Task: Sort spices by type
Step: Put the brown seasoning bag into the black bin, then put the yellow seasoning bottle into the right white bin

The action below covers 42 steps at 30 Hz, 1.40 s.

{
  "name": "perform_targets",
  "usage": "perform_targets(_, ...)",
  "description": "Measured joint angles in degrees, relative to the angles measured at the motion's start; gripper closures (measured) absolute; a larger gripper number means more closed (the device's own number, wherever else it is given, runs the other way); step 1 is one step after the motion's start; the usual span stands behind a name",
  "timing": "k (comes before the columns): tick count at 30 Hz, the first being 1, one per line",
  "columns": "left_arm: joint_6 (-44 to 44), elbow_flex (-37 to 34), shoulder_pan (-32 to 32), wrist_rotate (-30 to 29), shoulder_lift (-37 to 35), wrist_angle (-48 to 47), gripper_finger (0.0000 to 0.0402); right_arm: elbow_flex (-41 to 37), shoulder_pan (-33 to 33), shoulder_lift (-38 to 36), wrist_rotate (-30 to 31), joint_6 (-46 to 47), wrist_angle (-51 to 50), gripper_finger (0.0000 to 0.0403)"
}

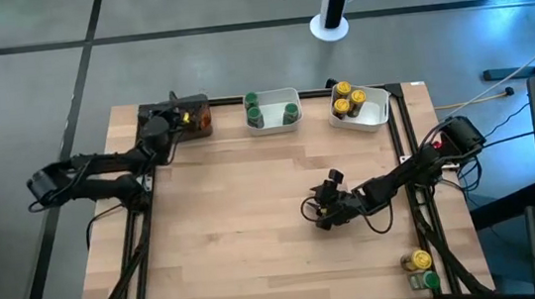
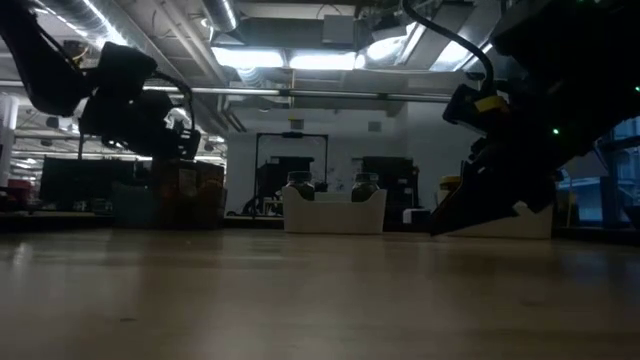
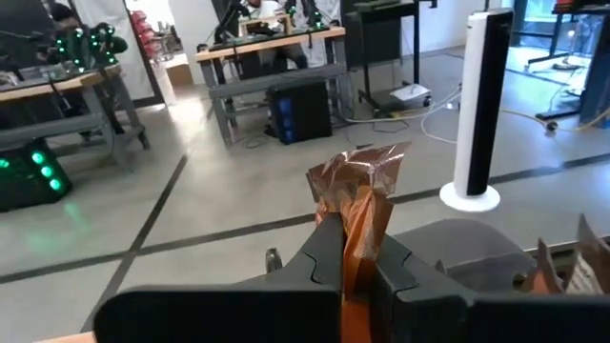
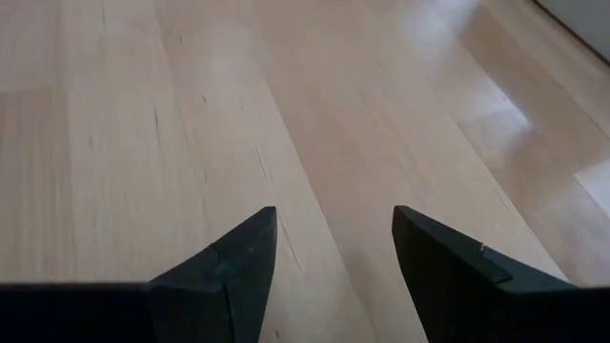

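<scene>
Packet of crinkled reddish-brown foil (image 3: 356, 205) sits clamped in the left hand (image 3: 355, 276) over the dark tray (image 1: 187, 117) at the wooden table's (image 1: 255, 220) far left corner. The right hand (image 4: 334, 248) hovers mid-table, fingers spread, grasping nothing.

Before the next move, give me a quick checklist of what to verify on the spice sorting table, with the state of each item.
1. Left pincer grips its load: ok, shut on a coppery spice packet.
2. Packet is over the dark tray at the far left corner: ok.
3. Right pincer is free: ok, open, nothing between its fingers, above bare table.
4. Green-lidded jars sit together in the middle white tray: ok.
5. Yellow-lidded jars sit together in the right white tray: ok.
6. All spices sorted: not ok, two loose jars remain at the near right corner.
</scene>
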Motion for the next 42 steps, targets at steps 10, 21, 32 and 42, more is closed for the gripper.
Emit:
perform_targets(10, -2.76, 0.0, 0.15, -0.37, 9.15, 1.87, 0.0401, 0.0, 0.0, 0.0, -0.48, 0.0, 0.02, 0.0192)
perform_targets(21, -6.53, 0.0, -0.33, -0.39, 11.44, 0.1, 0.0401, 0.0, 0.02, 0.0, -0.48, 0.0, 0.09, 0.0192)
perform_targets(32, -4.79, 0.0, -1.78, -0.39, 10.2, 0.07, 0.0316, 0.02, 0.0, 0.0, -0.48, -0.02, 0.11, 0.0192)
perform_targets(42, 3.03, 0.16, -8.04, -0.41, -3.53, -1.93, 0.0266, 0.02, 0.02, 0.0, -0.48, -0.04, 0.11, 0.0192)
